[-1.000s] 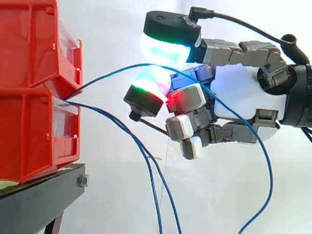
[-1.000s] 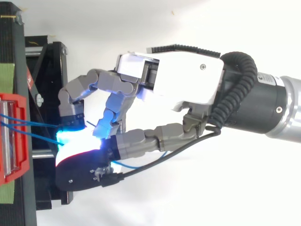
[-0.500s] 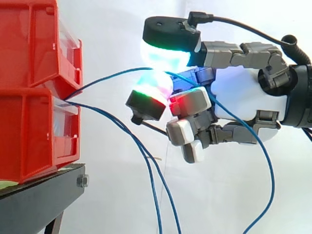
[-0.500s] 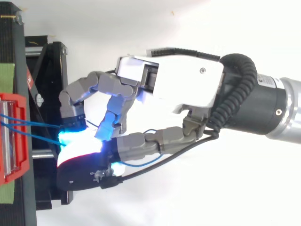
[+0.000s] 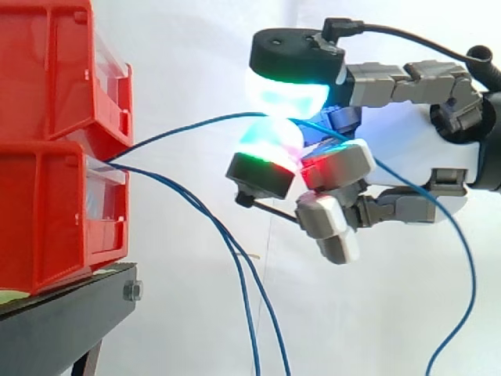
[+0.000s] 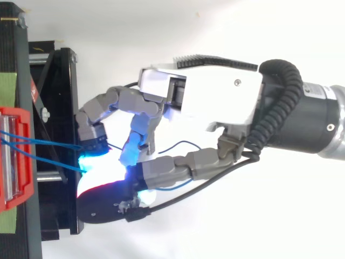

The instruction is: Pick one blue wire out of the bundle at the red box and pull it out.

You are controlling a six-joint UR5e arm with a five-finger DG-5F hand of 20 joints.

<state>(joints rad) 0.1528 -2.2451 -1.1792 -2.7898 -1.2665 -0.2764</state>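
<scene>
My hand (image 5: pixel 407 153) pinches one blue wire (image 5: pixel 180 128); I'd pull straight toward 3 o'clock from the red box (image 5: pixel 55 211), grip firm.

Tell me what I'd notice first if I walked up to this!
The big robot hand on the right, with its glowing fingertips, is pinching one blue wire. That wire runs left to the stacked red bins, where other blue wires droop down.
</scene>
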